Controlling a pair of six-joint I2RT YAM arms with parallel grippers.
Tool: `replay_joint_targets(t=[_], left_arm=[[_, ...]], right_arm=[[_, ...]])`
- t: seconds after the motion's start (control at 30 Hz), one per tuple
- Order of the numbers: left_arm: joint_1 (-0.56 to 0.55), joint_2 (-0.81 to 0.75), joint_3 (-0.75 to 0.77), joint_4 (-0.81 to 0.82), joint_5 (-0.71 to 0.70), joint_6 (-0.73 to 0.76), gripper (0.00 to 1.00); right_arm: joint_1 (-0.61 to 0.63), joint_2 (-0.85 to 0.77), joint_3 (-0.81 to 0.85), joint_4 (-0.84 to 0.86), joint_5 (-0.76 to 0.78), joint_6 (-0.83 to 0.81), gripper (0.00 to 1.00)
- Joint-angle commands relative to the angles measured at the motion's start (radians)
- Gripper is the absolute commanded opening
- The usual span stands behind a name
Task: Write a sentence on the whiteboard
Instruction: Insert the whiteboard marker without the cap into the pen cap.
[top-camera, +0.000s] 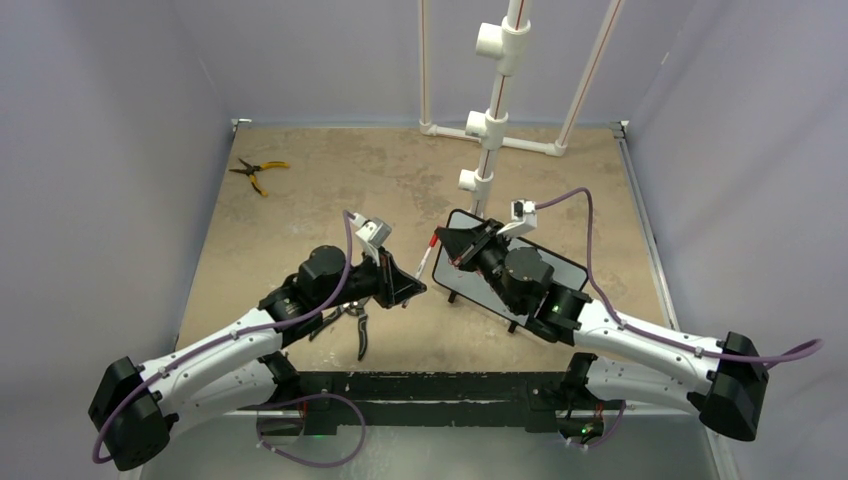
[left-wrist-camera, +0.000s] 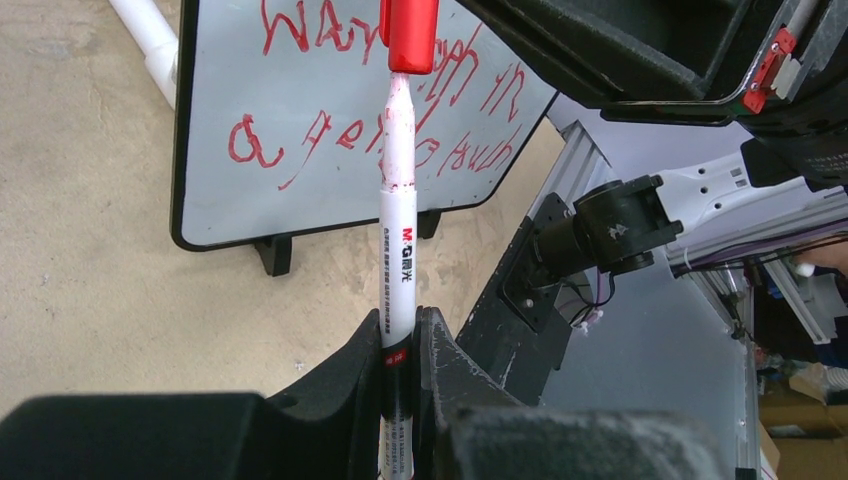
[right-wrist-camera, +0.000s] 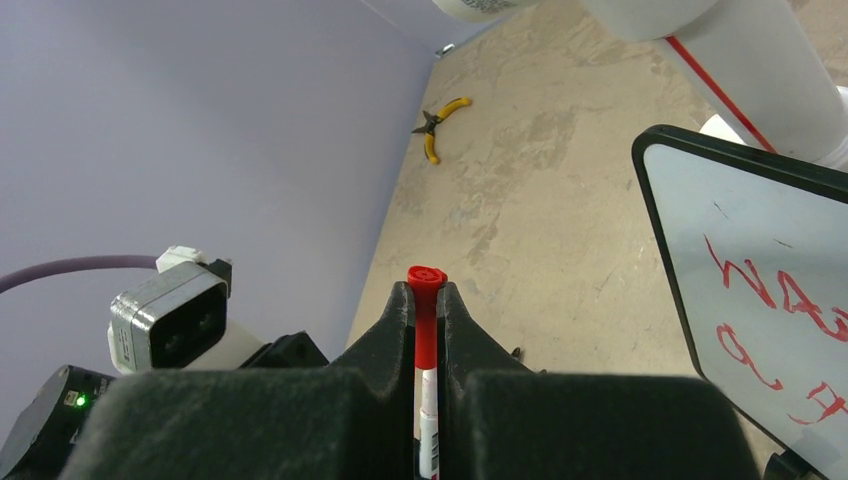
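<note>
Heads up, a lot is blocked here. From the top camera the right arm sits right over the whiteboard (left-wrist-camera: 215, 190), so you only get slivers of it, and hardly any of the writing shows from there. The left wrist camera cuts off the board's top edge, and the marker (left-wrist-camera: 398, 260) crosses in front of the middle words. The right wrist view only catches the board's left corner.

The board stands tilted on the desk (top-camera: 300, 220), right of centre, propped on little black feet. The sentence (left-wrist-camera: 345, 135) is a shaky red scrawl in two lines on the glossy white face. I honestly can't read it; the second line seems to start with an "a".

The left end effector (left-wrist-camera: 402, 330) is clenched on the marker's white plastic barrel, which has printed text and red ink smudges near the tip. The right end effector (right-wrist-camera: 425, 300) is clamped around the red cap (right-wrist-camera: 425, 320). The cap sits over the tip, but I can't tell whether it's fully seated.

The desk top is a mottled tan, stone-like surface. Yellow-handled pliers (top-camera: 258, 172) lie at the far left, a white pipe frame (top-camera: 490, 100) stands at the back, and a black-handled tool (top-camera: 358, 335) is half hidden under the left arm.
</note>
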Motion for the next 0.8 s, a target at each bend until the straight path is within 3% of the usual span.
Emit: replay_joint_targets(t=[0.0, 0.43, 0.77], left_arm=[[0.014, -0.022, 0.045, 0.053, -0.019, -0.012, 0.00], [0.028, -0.062, 0.025, 0.040, 0.001, -0.030, 0.00], [0.040, -0.092, 0.010, 0.127, 0.096, -0.078, 0.00]], right_arm=[[0.016, -0.033, -0.014, 0.041, -0.121, -0.022, 0.00], [0.016, -0.066, -0.044, 0.059, -0.142, -0.009, 0.00], [0.016, -0.088, -0.076, 0.122, -0.164, -0.104, 0.00]])
